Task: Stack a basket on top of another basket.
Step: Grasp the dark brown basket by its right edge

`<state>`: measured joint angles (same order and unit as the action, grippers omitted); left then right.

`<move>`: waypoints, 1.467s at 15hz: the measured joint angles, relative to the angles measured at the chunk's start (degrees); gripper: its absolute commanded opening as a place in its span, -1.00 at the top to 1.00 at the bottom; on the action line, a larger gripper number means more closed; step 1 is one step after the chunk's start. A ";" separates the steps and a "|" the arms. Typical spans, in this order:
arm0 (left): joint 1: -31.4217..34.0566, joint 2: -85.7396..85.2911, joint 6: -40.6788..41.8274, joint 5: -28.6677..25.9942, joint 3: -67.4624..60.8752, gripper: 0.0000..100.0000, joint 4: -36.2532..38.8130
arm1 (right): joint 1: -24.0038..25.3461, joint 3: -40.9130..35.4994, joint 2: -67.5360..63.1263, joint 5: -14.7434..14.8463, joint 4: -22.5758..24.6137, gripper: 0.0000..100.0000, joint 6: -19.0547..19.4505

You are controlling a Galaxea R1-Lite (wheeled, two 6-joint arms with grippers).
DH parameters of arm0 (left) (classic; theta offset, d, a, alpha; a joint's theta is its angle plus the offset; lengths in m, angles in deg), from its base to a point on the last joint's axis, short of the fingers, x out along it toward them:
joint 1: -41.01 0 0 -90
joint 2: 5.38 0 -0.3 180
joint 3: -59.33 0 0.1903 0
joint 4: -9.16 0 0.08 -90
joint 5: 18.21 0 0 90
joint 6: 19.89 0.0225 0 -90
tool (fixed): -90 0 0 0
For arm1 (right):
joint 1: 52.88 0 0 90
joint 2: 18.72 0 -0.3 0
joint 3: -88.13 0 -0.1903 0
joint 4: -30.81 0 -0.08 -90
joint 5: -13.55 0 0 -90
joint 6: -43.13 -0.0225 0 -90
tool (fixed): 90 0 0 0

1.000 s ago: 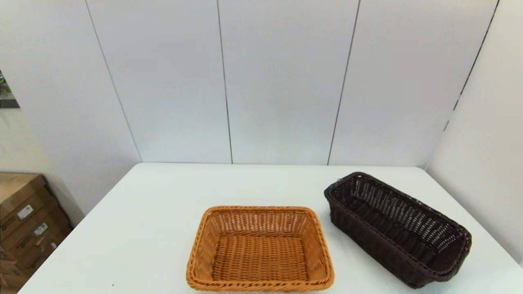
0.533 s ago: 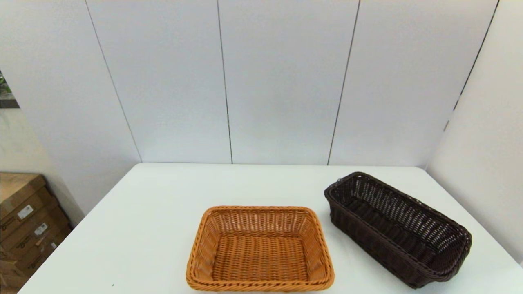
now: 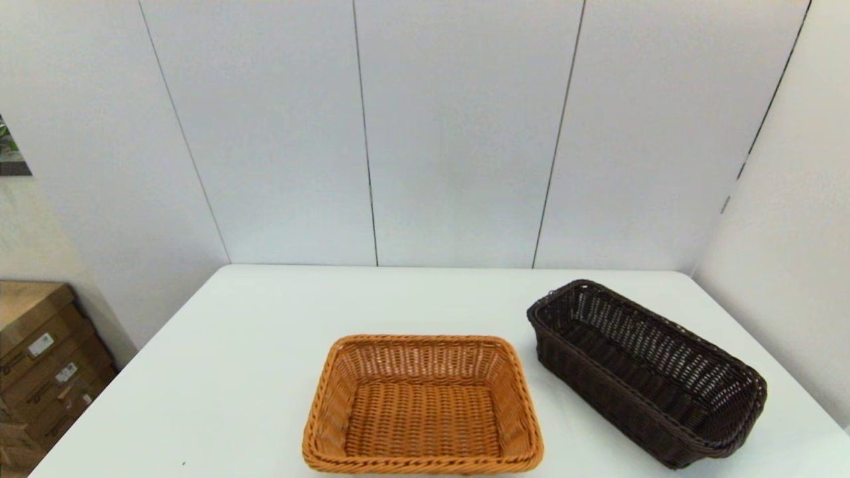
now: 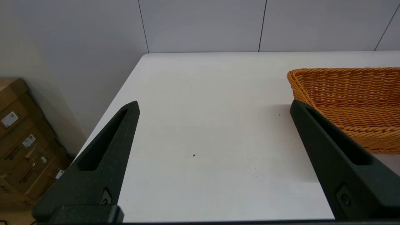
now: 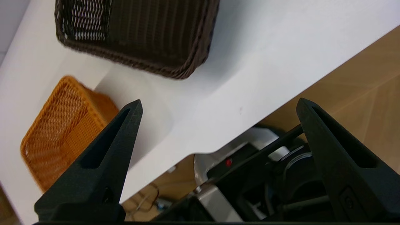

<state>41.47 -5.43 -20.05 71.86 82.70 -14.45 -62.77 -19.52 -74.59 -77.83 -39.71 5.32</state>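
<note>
The dark brown rectangular wicker basket [image 3: 647, 372], with open-weave sides and a braided rim, sits upright on the right part of the white table [image 3: 252, 372]. Its long axis runs on a slant, from a far end nearer the table's middle to a near end by the table's right edge. It lies well beyond the right gripper [image 5: 218, 104], whose two black fingers [image 5: 103, 162] stand wide apart with nothing between them; in the right wrist view, one long side of the basket [image 5: 140, 34] faces those jaws.

From the left: stacked brown cardboard boxes [image 3: 46, 368] stand on the floor beside the table. The left gripper [image 4: 214, 106] hovers over the bare left part of the table [image 4: 200, 125], jaws spread wide and empty. Just beside its right-hand finger [image 4: 337, 156], outside the jaws, is a corner of the orange-tan rectangular wicker basket [image 4: 350, 100]. In the head view this orange-tan basket [image 3: 423, 405] rests upright near the front edge at the table's middle, its long axis running left to right. The dark basket stands close to its right, apart and not touching.

Plain grey wall panels [image 3: 451, 133] with thin vertical seams close the room behind the table. The right wrist view shows a tan wooden floor [image 5: 362, 78] beyond the table's edge.
</note>
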 measured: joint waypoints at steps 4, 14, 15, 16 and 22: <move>0.00 0.00 0.02 0.00 0.00 -1.00 0.00 | 12.50 0.33 -3.72 0.11 0.11 -1.00 -8.68; 0.02 0.00 0.00 0.00 0.00 -1.00 -0.02 | 21.54 0.77 -18.69 3.57 6.61 -1.00 -13.92; 0.02 0.00 0.00 0.00 0.00 -1.00 -0.02 | 21.43 0.77 -19.96 4.27 7.44 -1.00 -13.95; 0.02 0.00 0.02 0.00 0.00 -1.00 -0.02 | 21.26 0.74 -21.08 4.73 8.68 -1.00 -13.95; 0.02 0.00 0.00 0.00 0.00 -1.00 -0.02 | 20.60 1.10 -25.38 7.66 10.67 -1.00 -14.10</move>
<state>41.50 -5.43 -20.05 71.86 82.70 -14.47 -42.16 -18.42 -99.97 -70.17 -29.04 -8.79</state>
